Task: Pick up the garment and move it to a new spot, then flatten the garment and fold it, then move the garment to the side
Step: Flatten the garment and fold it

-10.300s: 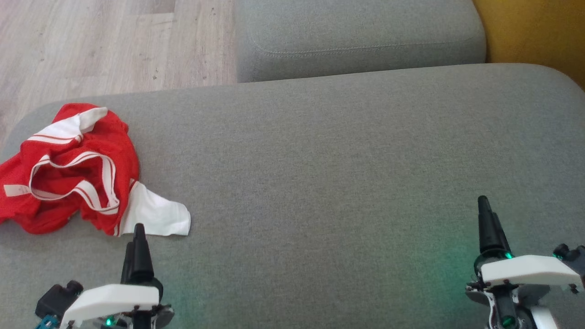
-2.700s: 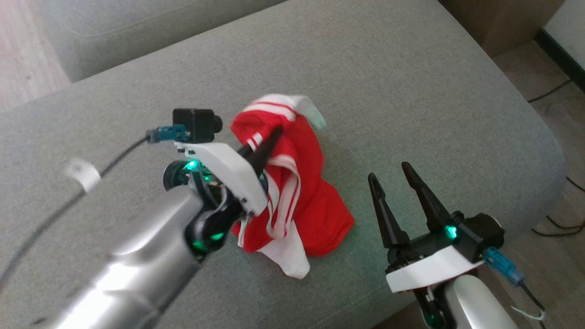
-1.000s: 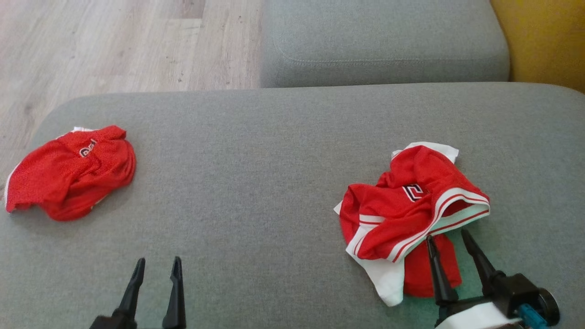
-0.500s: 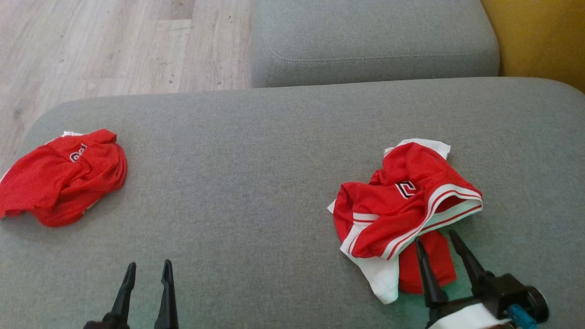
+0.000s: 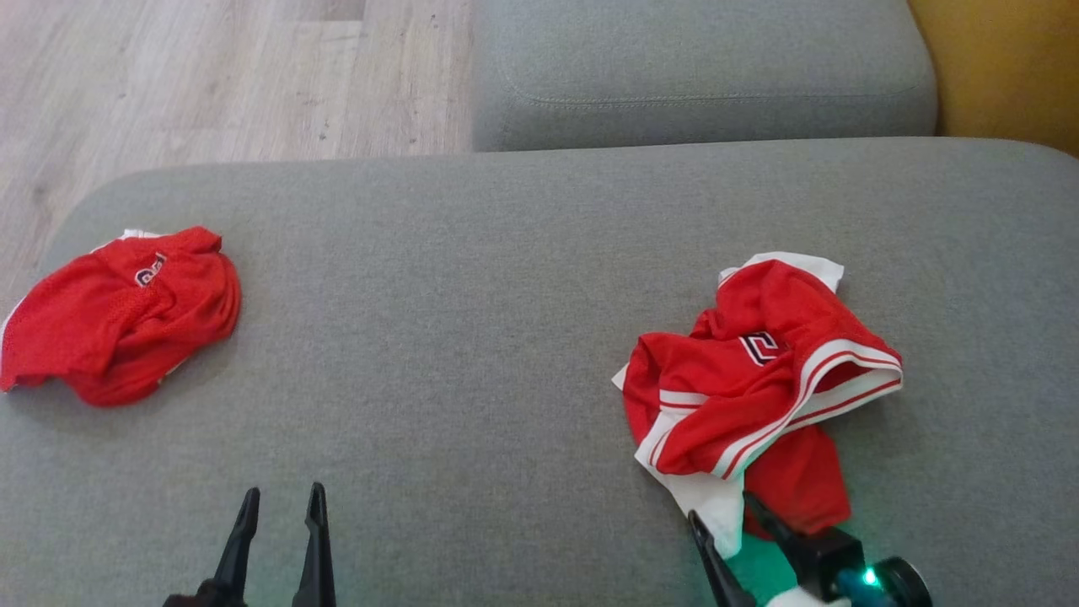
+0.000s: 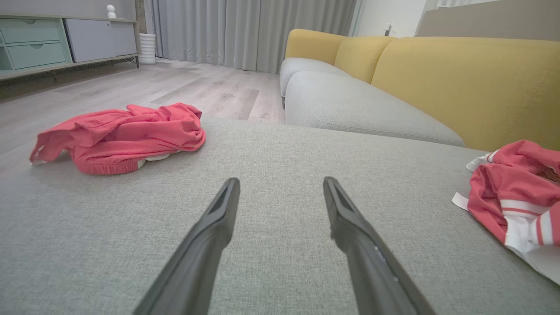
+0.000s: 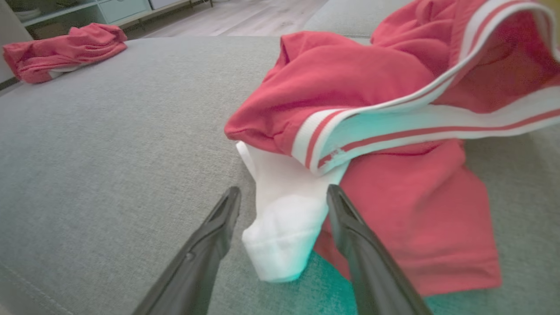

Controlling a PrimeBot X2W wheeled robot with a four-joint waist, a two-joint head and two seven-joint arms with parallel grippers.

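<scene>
A crumpled red jersey with white striped trim [image 5: 759, 379] lies on the right part of the grey sofa cushion [image 5: 472, 337]. Its white sleeve [image 5: 716, 510] points toward me. My right gripper [image 5: 722, 507] is open at the jersey's near edge. In the right wrist view the white sleeve [image 7: 284, 227] lies between the two fingers of the right gripper [image 7: 282, 192], with a gap on each side. My left gripper [image 5: 282, 502] stands open over bare cushion at the lower left, holding nothing; the left wrist view shows this gripper [image 6: 280, 181] low over the fabric, with the jersey [image 6: 516, 192] far to its right.
A second red garment [image 5: 118, 312] sits bunched near the cushion's left edge, beside the wooden floor [image 5: 211, 76]. Another grey cushion [image 5: 700, 67] lies behind, with a yellow sofa back [image 5: 1003, 59] at the far right. Bare cushion stretches between the two garments.
My right gripper has drawn back and to the left, from the red hem to the white sleeve, which now lies between its fingers. The left gripper has hardly moved.
</scene>
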